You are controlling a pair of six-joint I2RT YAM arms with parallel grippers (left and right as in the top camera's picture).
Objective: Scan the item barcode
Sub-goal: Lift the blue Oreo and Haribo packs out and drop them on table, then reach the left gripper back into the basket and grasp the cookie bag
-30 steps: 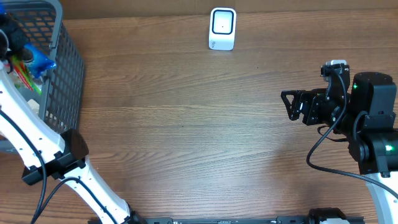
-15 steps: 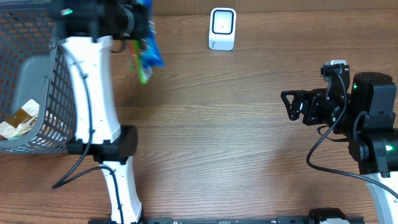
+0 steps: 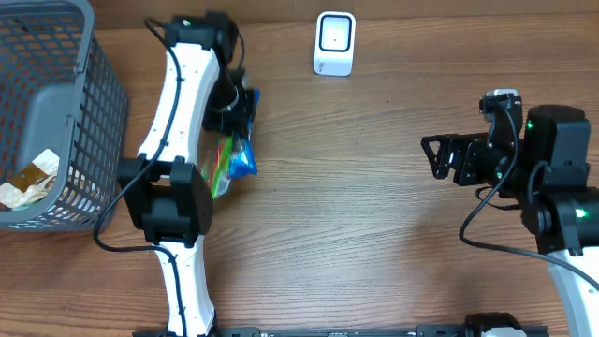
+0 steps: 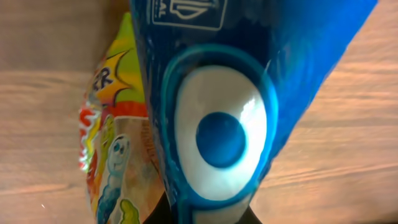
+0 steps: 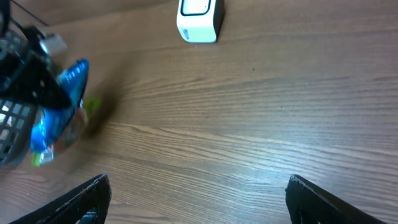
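We see two snack packets bunched together, left of centre. The glossy blue packet [image 3: 246,161] carries a white oval with a blue dot. Tucked against it is a yellow packet [image 3: 220,168] printed with green and red cartoon art. The white scanner [image 3: 335,42], with a dark-rimmed window, stands at the far side, well apart from both.

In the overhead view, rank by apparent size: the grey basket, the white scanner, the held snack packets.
Grey basket, largest.
White scanner and snack packets look alike; the left arm partly hides the packets, so no ranking.

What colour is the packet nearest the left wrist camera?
The plastic snack packet is blue; left wrist view.
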